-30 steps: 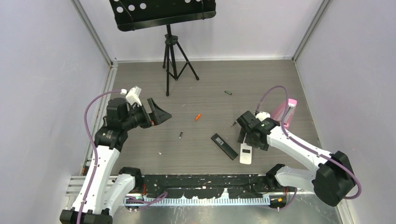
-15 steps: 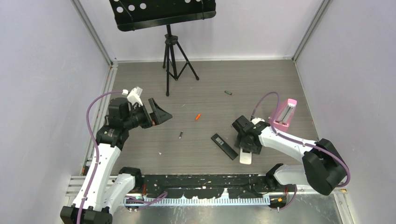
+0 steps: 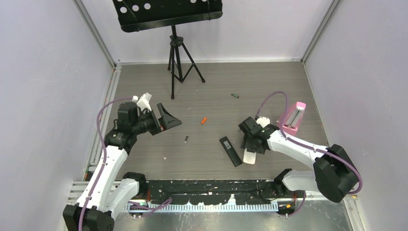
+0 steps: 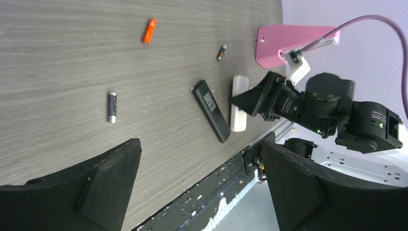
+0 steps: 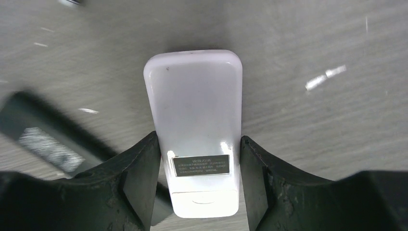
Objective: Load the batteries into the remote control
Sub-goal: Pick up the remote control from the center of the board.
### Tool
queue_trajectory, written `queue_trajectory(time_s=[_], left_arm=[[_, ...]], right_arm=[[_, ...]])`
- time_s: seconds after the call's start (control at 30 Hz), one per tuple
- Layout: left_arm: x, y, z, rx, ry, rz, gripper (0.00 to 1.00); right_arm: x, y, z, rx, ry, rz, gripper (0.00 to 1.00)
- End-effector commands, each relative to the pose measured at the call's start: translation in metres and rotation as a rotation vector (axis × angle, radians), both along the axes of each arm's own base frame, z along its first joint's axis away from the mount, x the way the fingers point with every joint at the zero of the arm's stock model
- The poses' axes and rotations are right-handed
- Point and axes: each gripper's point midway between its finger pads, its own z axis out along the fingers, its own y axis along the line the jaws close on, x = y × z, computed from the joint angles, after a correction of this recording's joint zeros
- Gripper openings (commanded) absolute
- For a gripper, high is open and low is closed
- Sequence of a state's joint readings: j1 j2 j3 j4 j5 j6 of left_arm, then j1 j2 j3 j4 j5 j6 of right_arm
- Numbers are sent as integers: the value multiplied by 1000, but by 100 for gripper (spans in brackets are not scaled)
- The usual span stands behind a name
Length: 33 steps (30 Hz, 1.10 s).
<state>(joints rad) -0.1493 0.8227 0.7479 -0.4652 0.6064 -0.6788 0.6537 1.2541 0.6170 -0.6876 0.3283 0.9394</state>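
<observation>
The white remote control (image 3: pixel 249 157) lies back side up on the table; my right gripper (image 3: pixel 251 146) is down over it. In the right wrist view the remote (image 5: pixel 195 110) fills the gap of the right gripper (image 5: pixel 198 144), both fingers pressed on its long sides. A black remote (image 3: pixel 230 151) lies just to its left. An orange battery (image 3: pixel 204 120), a green battery (image 3: pixel 235 96) and a dark battery (image 3: pixel 186 139) lie apart on the table. Another dark battery (image 4: pixel 221 52) shows in the left wrist view. My left gripper (image 3: pixel 168 118) hovers open and empty at the left.
A pink stand (image 3: pixel 293 117) sits behind the right arm. A black music stand on a tripod (image 3: pixel 175 53) rises at the back. Pale lilac walls close in both sides, and a black rail (image 3: pixel 211 187) runs along the near edge.
My right gripper has come down and closed onto the white remote, nudging it slightly left and away. The left arm has swung a little to the right, still open.
</observation>
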Motion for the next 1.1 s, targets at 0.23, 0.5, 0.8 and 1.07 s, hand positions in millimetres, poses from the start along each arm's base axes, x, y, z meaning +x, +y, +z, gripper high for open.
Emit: queue_trajectory(time_s=[0.23, 0.5, 0.8, 1.07], left_arm=[[17, -40, 1, -123, 47, -72, 95], [32, -59, -12, -124, 96, -75, 92], [33, -75, -57, -118, 248, -59, 68], [26, -78, -68, -119, 279, -66, 39]], right_arm=[[112, 132, 128, 309, -443, 498, 35], [81, 227, 130, 420, -425, 873, 32], [57, 278, 133, 459, -424, 1033, 32], [56, 286, 137, 470, -435, 1045, 32]])
